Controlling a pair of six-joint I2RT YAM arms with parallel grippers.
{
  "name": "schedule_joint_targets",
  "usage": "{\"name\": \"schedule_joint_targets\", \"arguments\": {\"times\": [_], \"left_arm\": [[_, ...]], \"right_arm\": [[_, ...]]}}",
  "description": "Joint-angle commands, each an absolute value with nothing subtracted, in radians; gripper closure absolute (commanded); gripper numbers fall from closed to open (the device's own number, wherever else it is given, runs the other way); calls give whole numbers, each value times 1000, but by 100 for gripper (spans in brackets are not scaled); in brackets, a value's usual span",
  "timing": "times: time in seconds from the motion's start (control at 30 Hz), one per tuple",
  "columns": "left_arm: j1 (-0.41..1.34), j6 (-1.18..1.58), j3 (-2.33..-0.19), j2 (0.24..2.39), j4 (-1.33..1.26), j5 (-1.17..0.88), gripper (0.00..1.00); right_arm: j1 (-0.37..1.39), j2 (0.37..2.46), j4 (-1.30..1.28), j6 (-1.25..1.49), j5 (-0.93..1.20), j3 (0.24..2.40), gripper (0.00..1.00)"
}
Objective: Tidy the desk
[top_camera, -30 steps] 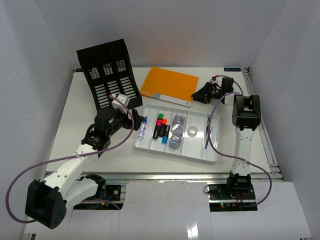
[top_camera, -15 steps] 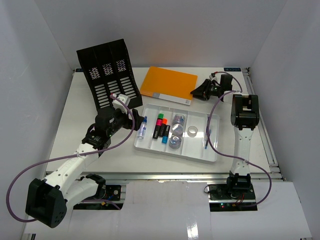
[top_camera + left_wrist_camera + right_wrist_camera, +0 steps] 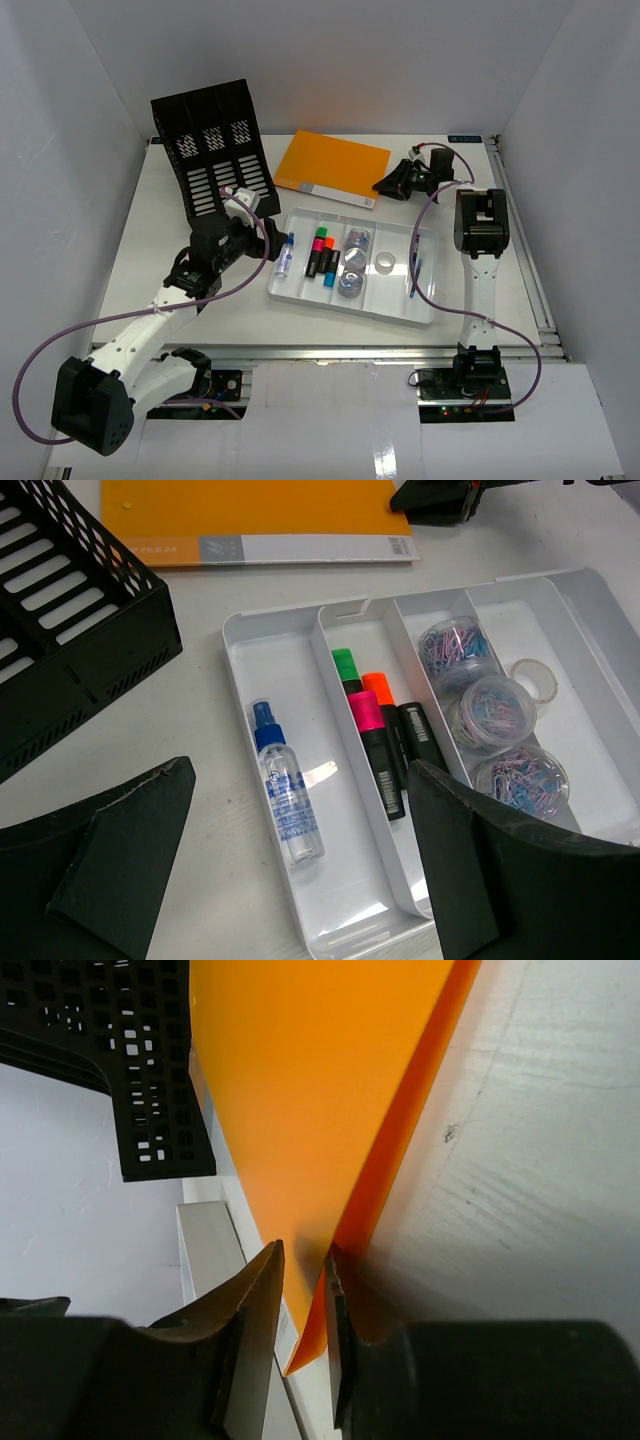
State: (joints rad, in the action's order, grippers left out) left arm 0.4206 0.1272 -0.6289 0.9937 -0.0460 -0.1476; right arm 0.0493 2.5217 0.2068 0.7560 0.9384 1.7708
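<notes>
- The bench (image 3: pixel 140 250) is the wide white top that lies between the white walls; its metal rail (image 3: pixel 330 352) runs along the near edge, by the two arm bases
- A black file rack (image 3: pixel 215 140) stands tilted at the far left corner of the bench
- An orange folder (image 3: pixel 330 168) lies at the far middle, just right of the rack, with a white strip along its near edge
- A white tray (image 3: pixel 260 660) with several compartments lies in the middle of the bench, near to the folder but apart from it
- In the left compartment of the tray lies a small spray bottle (image 3: pixel 285 800) with a blue cap
- The next compartment holds highlighters (image 3: pixel 363 712) with green, orange and pink caps, lying side by side
- The third compartment holds three round jars of paper clips (image 3: pixel 490 710) in a row; right of them lies a ring of clear tape (image 3: pixel 533 678), and the last compartment holds a pen (image 3: pixel 414 275)
- The left claw (image 3: pixel 300 780) hangs over the left end of the tray, its jaws spread wide, and it holds nothing
- The right claw (image 3: pixel 303 1250) is at the right near corner of the folder; its jaws are narrow and this corner sits between them
- On one side a thin gap shows between finger and folder, so I cannot tell if the claw really pinches it
</notes>
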Motion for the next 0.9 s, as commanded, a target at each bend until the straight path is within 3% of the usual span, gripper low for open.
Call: {"name": "schedule_joint_targets", "arguments": {"times": [0.0,0.17,0.4,0.67,0.87], "left_arm": [[416,115,-637,995,-64,-167,2],[414,133,-623,988,-95,-183,2],[410,343,-589,1039,-298,-251,2],[410,595,-683,1349,-653,-311,2],[413,729,-756,1511,-759,-245,2]], "right_arm": [[58,2543,237,767,935,1819,76],[58,2552,349,887,966,1800,92],[44,2530,687,1195,1035,1712,92],[13,2477,959,1467,1034,1665,92],[12,2450,1145,1636,1023,1622,92]]}}
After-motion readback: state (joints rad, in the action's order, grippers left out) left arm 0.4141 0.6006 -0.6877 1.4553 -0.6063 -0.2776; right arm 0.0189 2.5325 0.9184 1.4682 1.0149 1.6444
